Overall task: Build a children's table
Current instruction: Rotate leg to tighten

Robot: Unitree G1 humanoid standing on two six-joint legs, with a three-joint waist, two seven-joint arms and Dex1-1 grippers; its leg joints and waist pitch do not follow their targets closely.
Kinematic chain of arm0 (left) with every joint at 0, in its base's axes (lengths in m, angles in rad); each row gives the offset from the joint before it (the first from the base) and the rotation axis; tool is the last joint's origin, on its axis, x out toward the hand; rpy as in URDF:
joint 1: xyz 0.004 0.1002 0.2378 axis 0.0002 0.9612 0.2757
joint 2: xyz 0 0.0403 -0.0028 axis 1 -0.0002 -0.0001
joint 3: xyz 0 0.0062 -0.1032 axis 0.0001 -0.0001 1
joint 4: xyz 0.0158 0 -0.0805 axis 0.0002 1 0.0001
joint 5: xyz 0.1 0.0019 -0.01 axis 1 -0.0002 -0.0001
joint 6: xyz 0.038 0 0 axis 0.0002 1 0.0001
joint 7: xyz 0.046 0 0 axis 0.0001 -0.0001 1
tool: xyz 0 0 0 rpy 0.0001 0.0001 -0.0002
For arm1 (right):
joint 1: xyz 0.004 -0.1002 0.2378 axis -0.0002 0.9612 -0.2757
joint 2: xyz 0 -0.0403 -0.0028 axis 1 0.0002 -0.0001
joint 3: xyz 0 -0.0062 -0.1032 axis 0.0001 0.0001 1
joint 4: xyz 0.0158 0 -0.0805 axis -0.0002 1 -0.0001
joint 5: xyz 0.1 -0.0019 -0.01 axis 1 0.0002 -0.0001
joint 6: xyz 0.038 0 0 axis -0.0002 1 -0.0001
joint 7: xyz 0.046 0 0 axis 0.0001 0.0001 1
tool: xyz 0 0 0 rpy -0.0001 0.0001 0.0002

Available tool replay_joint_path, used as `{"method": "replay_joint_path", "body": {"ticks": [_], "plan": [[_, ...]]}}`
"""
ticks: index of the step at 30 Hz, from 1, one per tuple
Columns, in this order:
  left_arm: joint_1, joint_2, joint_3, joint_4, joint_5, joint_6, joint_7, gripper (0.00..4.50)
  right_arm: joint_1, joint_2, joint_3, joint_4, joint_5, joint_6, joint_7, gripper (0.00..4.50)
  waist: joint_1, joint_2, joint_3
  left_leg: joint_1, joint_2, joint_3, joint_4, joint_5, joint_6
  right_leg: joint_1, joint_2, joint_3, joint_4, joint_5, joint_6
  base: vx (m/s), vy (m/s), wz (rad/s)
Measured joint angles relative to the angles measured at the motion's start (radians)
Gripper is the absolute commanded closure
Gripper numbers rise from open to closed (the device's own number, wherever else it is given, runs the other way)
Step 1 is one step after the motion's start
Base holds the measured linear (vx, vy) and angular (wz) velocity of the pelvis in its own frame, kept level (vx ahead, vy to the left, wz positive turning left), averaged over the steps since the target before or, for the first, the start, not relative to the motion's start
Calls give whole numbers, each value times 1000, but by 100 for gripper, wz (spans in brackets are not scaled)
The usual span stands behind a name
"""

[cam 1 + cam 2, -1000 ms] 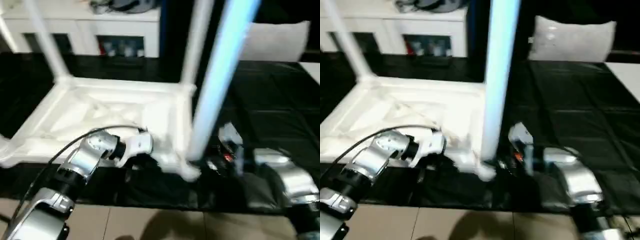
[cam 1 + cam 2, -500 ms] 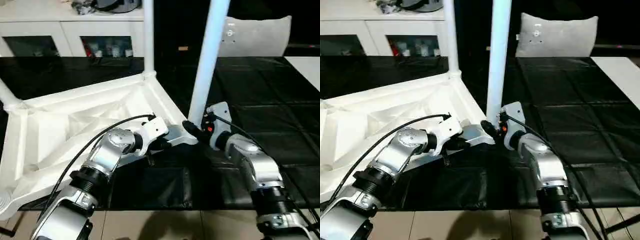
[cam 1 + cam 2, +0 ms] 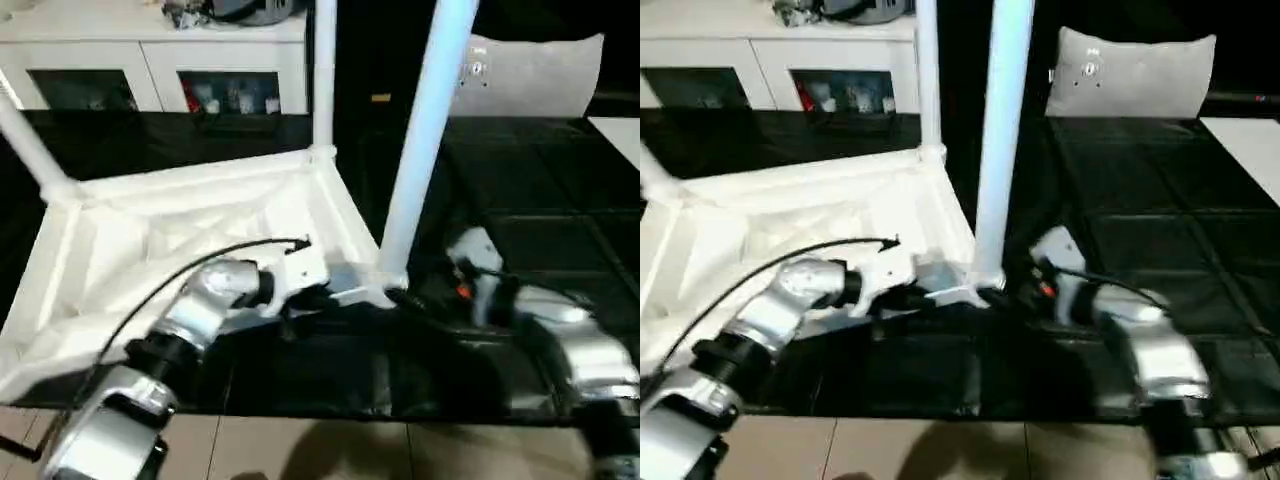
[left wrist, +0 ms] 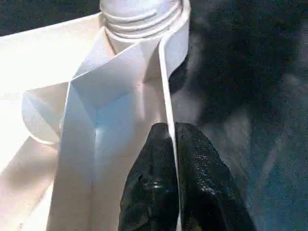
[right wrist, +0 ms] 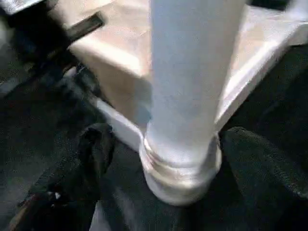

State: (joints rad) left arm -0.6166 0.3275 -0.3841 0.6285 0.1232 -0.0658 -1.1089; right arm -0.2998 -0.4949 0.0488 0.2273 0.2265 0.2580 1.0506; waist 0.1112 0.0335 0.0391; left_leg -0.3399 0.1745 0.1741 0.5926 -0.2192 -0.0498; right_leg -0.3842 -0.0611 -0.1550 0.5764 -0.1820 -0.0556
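here, leg (image 3: 425, 130) upright in tabletop (image 3: 150, 230) corner socket (image 5: 180, 168); left gripper (image 4: 171, 144) pinching tabletop rim, right gripper (image 5: 163, 159) wide, empty.

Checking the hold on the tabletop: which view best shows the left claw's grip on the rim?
Left wrist view: the left claw is shut on the tabletop rim, one black finger each side of the thin wall, below the corner socket. The head views show the claw at that corner, with its fingers too small to read.

Silver forearms (image 3: 205, 305), black cables
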Motion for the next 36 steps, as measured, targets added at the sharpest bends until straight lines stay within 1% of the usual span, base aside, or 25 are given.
{"method": "replay_joint_path", "body": {"ticks": [2,4,7,9,11,14,15,16,17,19,20,21,24,25,26,28,29,30,33,34,35,36], "plan": [[0,17,-8,6,-11,-38,-56,450,0,-29,4,-9,6,-4,56,15,8,0,0,0,0,0,0,0,0,0,0,0,0,0,0,0,0,0],[-1,21,-16,9,-12,-67,-100,450,0,-42,27,-21,15,-15,110,15,19,0,0,0,0,0,0,0,0,0,0,0,0,0,0,0,0,0],[-7,22,-34,14,-14,-110,-151,450,0,-60,59,-28,34,-18,191,48,35,0,0,-1,0,0,1,-1,1,0,-1,0,0,0,0,0,0,0],[-10,28,-46,17,-22,-133,-179,450,0,-72,69,-29,51,-13,234,55,39,0,0,-1,0,0,1,-1,1,0,-1,0,0,0,1,0,0,0],[-11,37,-53,22,-31,-160,-213,450,0,-79,78,-29,57,-3,270,83,39,-1,0,-1,0,0,1,-1,1,0,-1,0,0,0,1,0,0,0],[-10,47,-60,23,-34,-186,-250,450,-2,-79,84,-28,62,5,304,93,40,-1,0,-1,0,0,1,0,1,0,-1,0,0,0,0,0,0,0],[-10,49,-62,22,-35,-189,-260,450,-2,-81,90,-28,66,11,315,100,40,-1,0,-1,0,0,1,0,1,0,-1,0,0,0,0,0,0,0],[-10,50,-65,21,-39,-193,-270,450,-2,-83,99,-28,74,18,324,119,41,-1,0,-1,0,0,1,0,1,0,-1,0,0,0,1,0,0,0],[-10,50,-66,21,-40,-195,-276,450,-2,-85,103,-28,78,22,331,119,41,-1,0,-1,0,0,1,0,1,0,-1,0,0,0,1,0,0,0],[-10,50,-67,18,-40,-197,-285,450,-2,-92,109,-28,87,28,340,138,42,-1,0,-1,0,0,2,0,1,0,-1,0,0,0,1,0,0,0],[-10,51,-68,18,-41,-198,-286,450,-2,-95,110,-28,90,33,346,138,42,-1,0,-1,0,0,2,-1,1,0,-1,0,0,0,1,0,0,0],[-10,52,-68,18,-41,-199,-286,450,-2,-97,110,-28,93,37,349,157,42,-1,0,-1,0,0,2,-1,1,0,-1,0,0,0,1,0,0,0],[-10,53,-70,18,-41,-204,-286,450,1,-98,110,-28,94,45,352,167,42,-1,0,-1,0,0,1,-1,1,0,0,0,0,0,1,0,0,0],[-10,53,-70,18,-41,-204,-287,450,2,-97,110,-28,94,46,352,185,42,-1,0,-1,0,0,1,-1,1,0,0,0,0,0,1,0,0,0],[-10,53,-70,18,-41,-204,-287,450,3,-97,110,-28,94,46,352,185,42,-1,0,-1,0,0,1,-1,1,0,0,0,0,0,1,0,0,0],[-10,53,-70,18,-43,-204,-293,450,3,-96,110,-28,96,47,351,214,42,-1,0,-1,0,0,1,-1,1,0,0,0,0,-1,1,0,0,0],[-10,53,-70,18,-45,-203,-297,450,4,-96,110,-29,98,48,350,214,42,-1,0,-1,0,0,1,-1,1,0,0,0,0,-1,1,0,0,0],[-9,54,-69,18,-49,-200,-301,450,6,-94,110,-31,102,52,346,223,42,-1,0,-1,0,0,1,-1,1,0,0,0,0,-1,1,0,0,0],[2,56,-50,7,-65,-156,-300,450,33,-64,97,-68,107,80,288,240,36,0,-1,0,1,0,1,-1,0,0,0,0,0,0,1,0,0,0],[3,58,-40,7,-61,-129,-278,450,34,-36,91,-75,101,92,239,243,31,2,-1,0,1,0,1,0,0,0,0,0,1,0,0,0,0,0],[3,57,-34,7,-56,-120,-265,450,33,-27,85,-76,96,97,216,246,28,2,-2,1,0,0,1,0,-1,0,0,0,1,1,0,0,0,0],[3,54,-23,7,-46,-90,-227,450,32,1,72,-78,83,110,152,246,21,2,-2,3,0,0,1,1,-2,1,0,0,1,1,0,0,0,0]]}}
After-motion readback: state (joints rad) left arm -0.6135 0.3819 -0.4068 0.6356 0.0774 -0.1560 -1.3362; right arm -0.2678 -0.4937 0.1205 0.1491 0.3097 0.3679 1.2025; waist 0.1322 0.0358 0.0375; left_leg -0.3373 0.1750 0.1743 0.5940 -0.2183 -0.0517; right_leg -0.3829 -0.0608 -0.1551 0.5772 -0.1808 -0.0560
